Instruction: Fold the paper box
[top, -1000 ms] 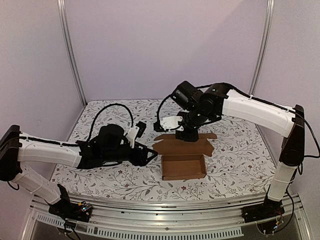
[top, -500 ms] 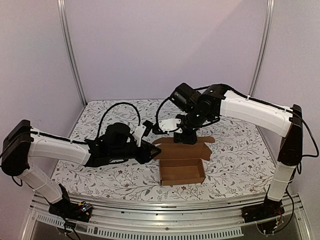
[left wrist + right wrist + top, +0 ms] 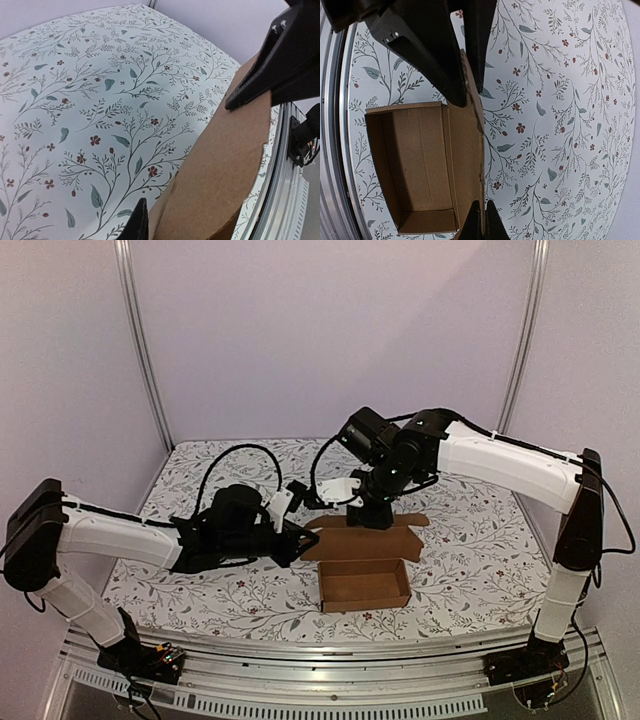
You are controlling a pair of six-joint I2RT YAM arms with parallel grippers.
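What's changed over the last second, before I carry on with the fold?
The left end effector swung in toward the paper box and closed on its left side flap. The box slid slightly toward the arm bases. The right end effector stayed shut on the far edge of the lid, and the box is still open.

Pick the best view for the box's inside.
Right wrist: looks straight into the box, floor and walls plain. Top view shows it small, at a slant; left wrist shows only a flap.
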